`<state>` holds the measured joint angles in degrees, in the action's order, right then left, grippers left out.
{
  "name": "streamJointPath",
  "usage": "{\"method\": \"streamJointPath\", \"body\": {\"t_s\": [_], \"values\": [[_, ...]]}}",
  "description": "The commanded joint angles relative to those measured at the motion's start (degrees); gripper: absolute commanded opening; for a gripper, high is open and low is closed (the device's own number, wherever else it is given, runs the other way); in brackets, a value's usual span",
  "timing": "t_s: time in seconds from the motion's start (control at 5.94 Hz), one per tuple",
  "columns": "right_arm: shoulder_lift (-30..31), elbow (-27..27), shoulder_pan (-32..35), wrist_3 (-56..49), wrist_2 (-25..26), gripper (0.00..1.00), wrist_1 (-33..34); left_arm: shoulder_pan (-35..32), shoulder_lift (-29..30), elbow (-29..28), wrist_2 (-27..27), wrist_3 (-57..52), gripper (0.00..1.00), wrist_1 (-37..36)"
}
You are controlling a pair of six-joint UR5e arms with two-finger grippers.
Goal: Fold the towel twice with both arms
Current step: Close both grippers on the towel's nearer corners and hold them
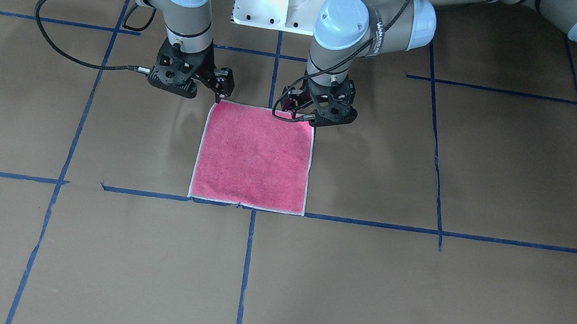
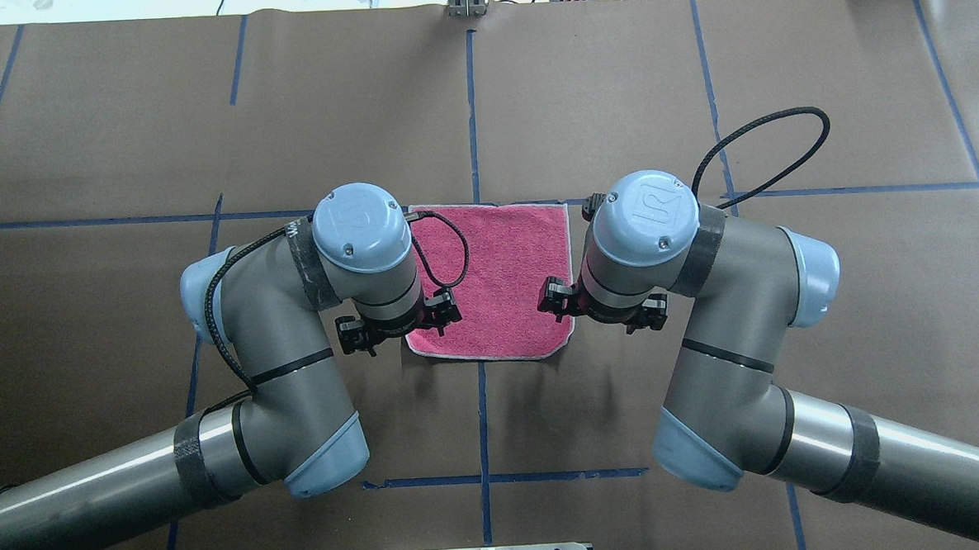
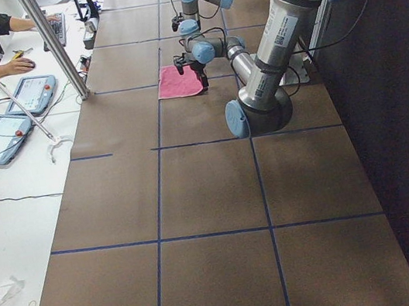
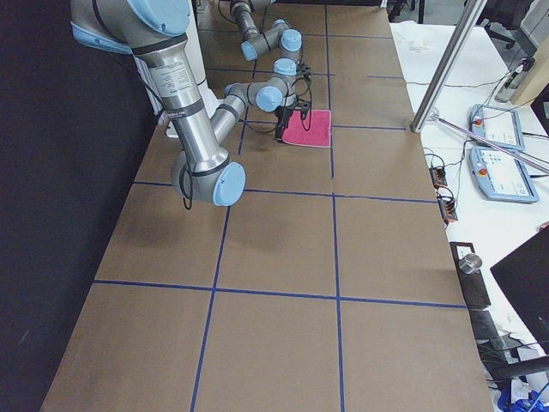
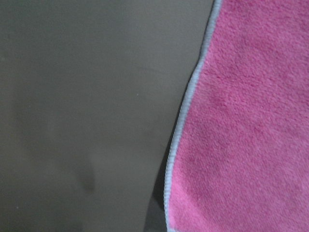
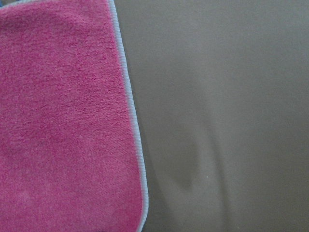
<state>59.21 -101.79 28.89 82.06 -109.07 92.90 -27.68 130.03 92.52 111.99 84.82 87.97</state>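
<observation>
Towel (image 1: 254,159) is lying flat, pink face up, in the middle of the front-facing view. It is square, so no long axis is favouring either arm. The left gripper (image 1: 305,113) is sitting at its upper right corner and the right gripper (image 1: 220,87) at its upper left, both equally near. The jaws are gaping, not pinching cloth, and the wrist views are showing only the towel's edge.

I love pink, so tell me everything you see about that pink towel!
The towel is a square of fluffy pink-red cloth with a thin whitish border. It lies flat, pink side up, on the brown table. The left end effector and right end effector sit at its two robot-side corners; neither is touching the towel.
</observation>
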Motion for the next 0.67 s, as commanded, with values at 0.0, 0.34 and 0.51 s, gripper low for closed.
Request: {"method": "streamJointPath", "body": {"t_s": [0.0,0.34,0.51], "values": [[-1.2,5.3,0.0,2.5,-0.1,1.0,-7.1,-0.2,0.0,-0.4,0.0,0.0,1.0,0.2],[-0.9,5.7,-0.8,3.1,-0.1,1.0,-7.8,-0.1,-2.5,-0.4,0.1,-0.1,1.0,5.1],[-0.8,5.6,-0.7,3.0,-0.3,1.0,-7.8,-0.1,-4.6,-0.4,0.2,0.0,1.0,9.5]]}}
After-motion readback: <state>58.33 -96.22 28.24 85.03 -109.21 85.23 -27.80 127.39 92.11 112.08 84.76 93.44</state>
